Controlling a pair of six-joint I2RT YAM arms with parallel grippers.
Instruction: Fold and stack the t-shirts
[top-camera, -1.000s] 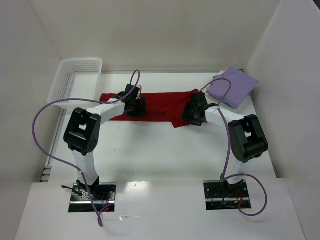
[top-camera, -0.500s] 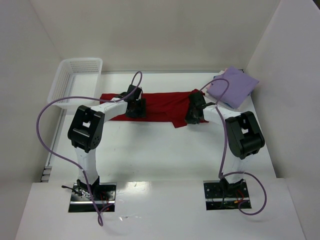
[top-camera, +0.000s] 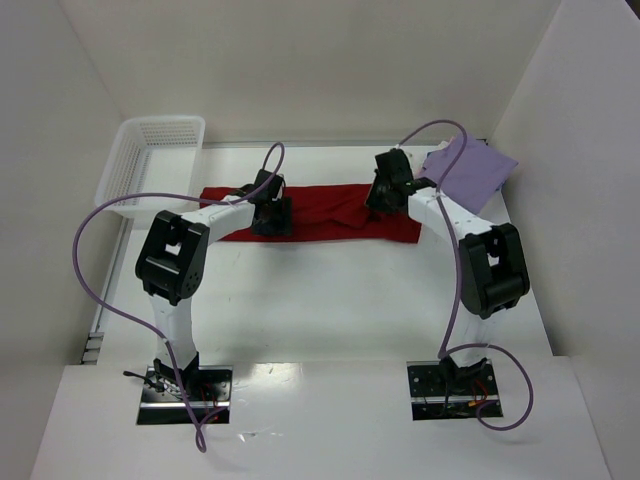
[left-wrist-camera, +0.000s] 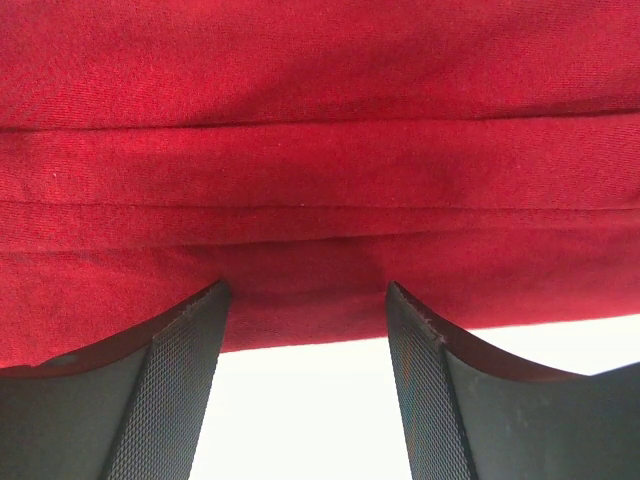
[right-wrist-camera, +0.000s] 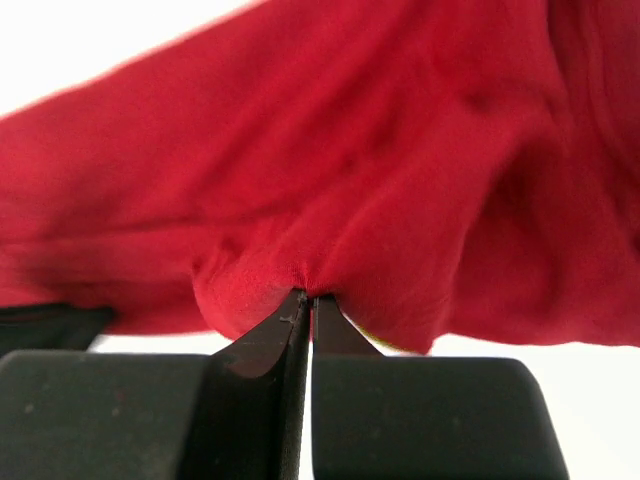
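Folding dark red t-shirt (top-camera: 320, 210), lying as a long band across far tabletop (top-camera: 320, 300): bunched right-end edge pinched in closed right hand (right-wrist-camera: 308, 298), near hem under open left hand (left-wrist-camera: 305, 300), ungripped. Next, likely: open right to let go of the fold at the far side, keeping left still and open.

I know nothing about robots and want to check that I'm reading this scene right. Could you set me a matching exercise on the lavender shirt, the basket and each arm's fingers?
Things:
1. lavender t-shirt
2. basket
3. left fingers
4. right fingers

States or places:
a. pinched shut on a fold of the red t-shirt
b. far left corner of the table
c. apart, at the red t-shirt's near edge
d. folded, at the far right corner

Pairs: 1-d, 2-b, 3-c, 4-a
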